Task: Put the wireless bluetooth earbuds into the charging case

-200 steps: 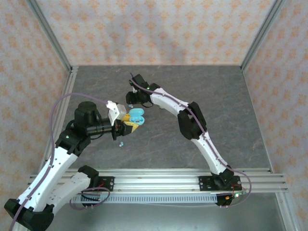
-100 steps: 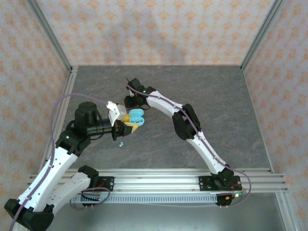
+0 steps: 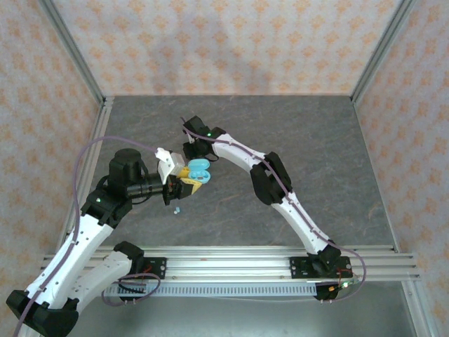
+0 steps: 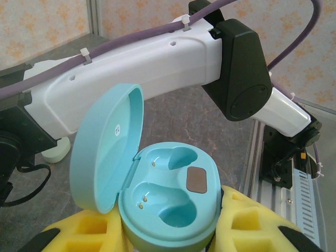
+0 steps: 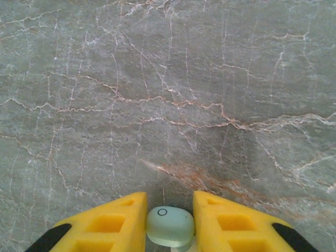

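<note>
A light blue charging case (image 4: pixel 168 197) stands with its lid (image 4: pixel 105 147) swung open to the left, and both sockets are bare. My left gripper (image 4: pixel 168 233) is shut on its base with yellow foam fingers (image 4: pixel 252 223). From above, the case (image 3: pixel 199 168) sits at the left gripper's (image 3: pixel 188 180) tip. My right gripper (image 5: pixel 169 203) is shut on a pale mint earbud (image 5: pixel 169 226), just above the grey table. In the top view the right gripper (image 3: pixel 191 149) hangs just behind the case. A tiny light blue earbud (image 3: pixel 177 209) lies on the table near the left wrist.
The right arm's white forearm (image 4: pixel 157 58) crosses close behind the open case. A pale rounded object (image 4: pixel 55 150) lies on the table under that arm. The aluminium rail (image 3: pixel 231 263) runs along the near edge, and frame posts (image 3: pixel 74 67) border the papered walls.
The right gripper has moved down, to just above the table. The left arm and the case have stayed put.
</note>
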Controlling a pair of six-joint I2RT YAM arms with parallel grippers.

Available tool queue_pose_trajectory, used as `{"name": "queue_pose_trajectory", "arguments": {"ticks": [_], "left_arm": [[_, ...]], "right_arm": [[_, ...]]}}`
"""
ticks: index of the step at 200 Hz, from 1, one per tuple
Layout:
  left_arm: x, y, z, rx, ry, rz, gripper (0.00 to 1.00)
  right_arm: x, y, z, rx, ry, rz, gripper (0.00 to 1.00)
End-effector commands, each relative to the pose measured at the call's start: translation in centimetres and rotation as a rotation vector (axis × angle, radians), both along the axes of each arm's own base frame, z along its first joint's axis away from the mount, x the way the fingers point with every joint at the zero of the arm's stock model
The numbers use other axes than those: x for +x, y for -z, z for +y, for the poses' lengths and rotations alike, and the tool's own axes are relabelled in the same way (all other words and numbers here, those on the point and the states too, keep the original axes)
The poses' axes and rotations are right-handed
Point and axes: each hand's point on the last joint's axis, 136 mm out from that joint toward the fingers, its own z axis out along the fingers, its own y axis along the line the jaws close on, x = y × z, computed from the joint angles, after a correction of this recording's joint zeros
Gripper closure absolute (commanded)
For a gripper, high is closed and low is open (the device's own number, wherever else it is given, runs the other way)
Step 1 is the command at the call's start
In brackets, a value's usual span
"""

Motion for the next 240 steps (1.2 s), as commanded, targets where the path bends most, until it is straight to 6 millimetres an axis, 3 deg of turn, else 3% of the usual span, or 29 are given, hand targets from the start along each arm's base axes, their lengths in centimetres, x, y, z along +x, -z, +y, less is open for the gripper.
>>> {"name": "queue_pose_trajectory", "arguments": {"ticks": [1,45,82,142,201,222,240], "left_arm": [[0.1,0.1,0.5,0.006,-0.025,-0.017,1.00],[0.1,0.0,0.6,0.003,-0.030,-0.016,1.00],[0.2,-0.1,0.6,-0.007,-0.039,-0.019,1.00],[0.8,-0.1,0.5,-0.028,-0.058,-0.018,1.00],[2.2,-0.1,0.2,-0.048,-0.086,-0.007,1.00],[2.6,-0.1,0.0,-0.056,-0.084,0.003,1.00],[2.9,-0.2,-0.2,-0.061,-0.082,0.006,1.00]], "right_arm": [[-2.4,0.9,-0.4,-0.081,-0.042,0.045,0.75],[-2.9,-0.5,-1.9,-0.104,-0.002,0.042,0.78],[-3.7,-1.8,-5.5,-0.146,0.108,0.042,0.78],[-7.0,-2.7,-14.8,-0.171,0.341,0.087,0.78],[-12.2,-0.3,-25.5,-0.251,0.599,0.163,0.78],[-13.4,0.3,-27.6,-0.234,0.684,0.189,0.77],[-13.9,0.5,-27.8,-0.187,0.720,0.208,0.75]]}}
